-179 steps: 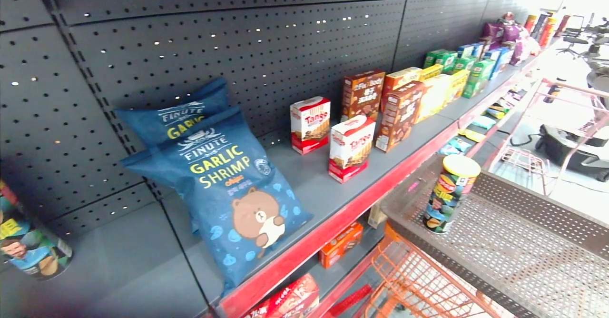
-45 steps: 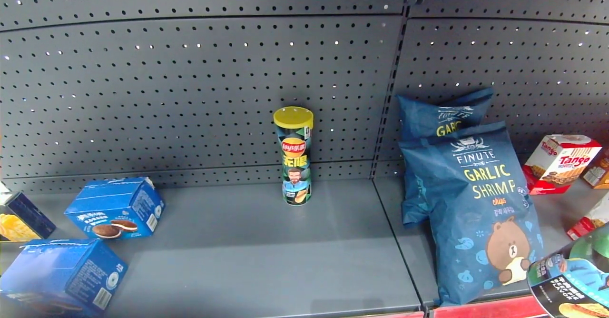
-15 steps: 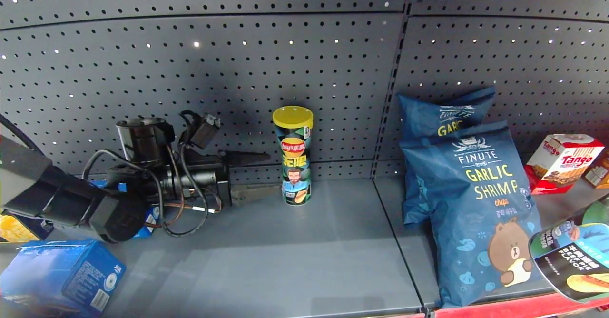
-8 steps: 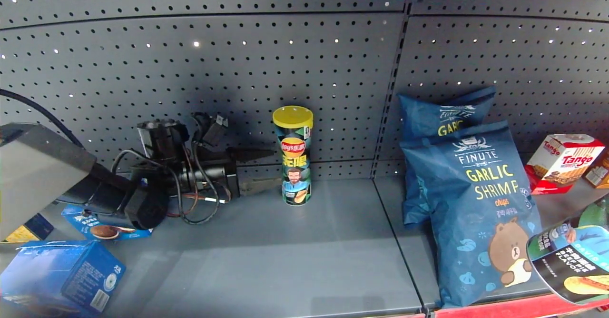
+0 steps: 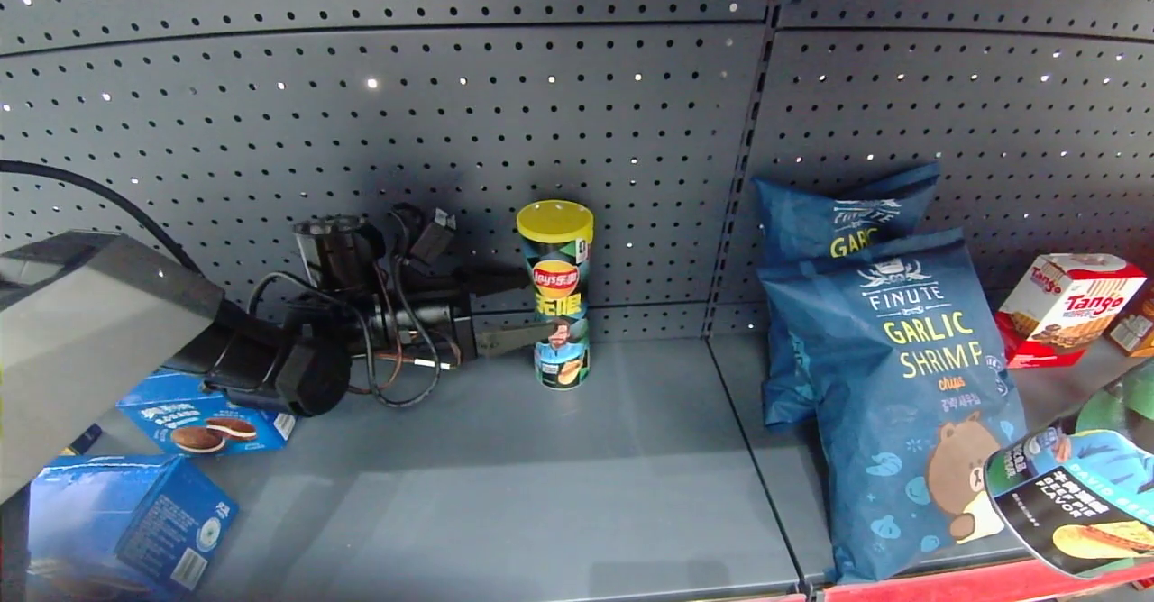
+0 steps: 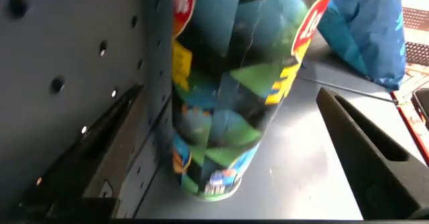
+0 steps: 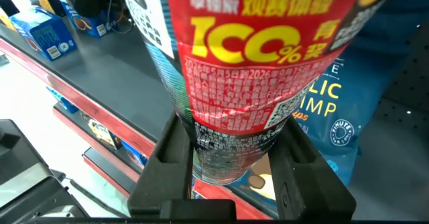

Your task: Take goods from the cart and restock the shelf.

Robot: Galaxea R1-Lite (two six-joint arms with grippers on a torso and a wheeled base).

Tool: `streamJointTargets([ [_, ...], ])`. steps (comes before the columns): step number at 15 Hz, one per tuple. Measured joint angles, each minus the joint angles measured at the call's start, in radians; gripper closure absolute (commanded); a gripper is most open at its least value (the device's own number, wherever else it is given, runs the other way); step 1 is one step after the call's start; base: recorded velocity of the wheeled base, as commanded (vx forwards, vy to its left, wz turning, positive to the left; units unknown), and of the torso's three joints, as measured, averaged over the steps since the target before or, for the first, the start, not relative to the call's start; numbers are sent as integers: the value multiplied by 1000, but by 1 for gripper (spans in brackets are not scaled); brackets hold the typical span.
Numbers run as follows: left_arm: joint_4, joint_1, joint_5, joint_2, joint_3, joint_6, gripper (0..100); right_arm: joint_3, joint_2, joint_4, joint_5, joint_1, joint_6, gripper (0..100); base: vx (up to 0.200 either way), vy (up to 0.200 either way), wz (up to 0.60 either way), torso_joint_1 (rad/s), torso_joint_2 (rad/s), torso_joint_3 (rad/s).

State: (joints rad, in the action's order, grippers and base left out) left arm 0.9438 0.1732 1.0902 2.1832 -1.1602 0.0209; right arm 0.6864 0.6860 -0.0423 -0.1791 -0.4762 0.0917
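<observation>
Sideways, the left claw [image 5: 532,309] gapes around the glossy cylindrical can [image 5: 563,300]; the right claw [image 7: 238,160] clenches another tube [image 7: 255,63].

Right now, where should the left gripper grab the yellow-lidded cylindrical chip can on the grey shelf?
Mid-body, level from the left: the yellow-lidded chip can stands upright by the pegboard, and the open left gripper straddles it front and back.

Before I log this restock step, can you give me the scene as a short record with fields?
shelf item: yellow-lidded can, upright at the back of the shelf
left gripper: open, a finger on each side of that can
right gripper: shut on a second can, at the shelf's front edge
beside the shelf item: chip bags on the right, blue boxes on the left
</observation>
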Motion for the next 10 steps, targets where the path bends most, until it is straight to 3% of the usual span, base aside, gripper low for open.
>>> streamJointTargets([
  [5, -1, 39, 2, 49, -98, -34, 0, 1, -3, 0, 1, 2, 0, 100, 0, 0, 0, 0, 0, 0],
  [10, -15, 65, -2, 85, -127, -39, 0, 1, -5, 0, 2, 4, 0, 100, 0, 0, 0, 0, 0, 0],
])
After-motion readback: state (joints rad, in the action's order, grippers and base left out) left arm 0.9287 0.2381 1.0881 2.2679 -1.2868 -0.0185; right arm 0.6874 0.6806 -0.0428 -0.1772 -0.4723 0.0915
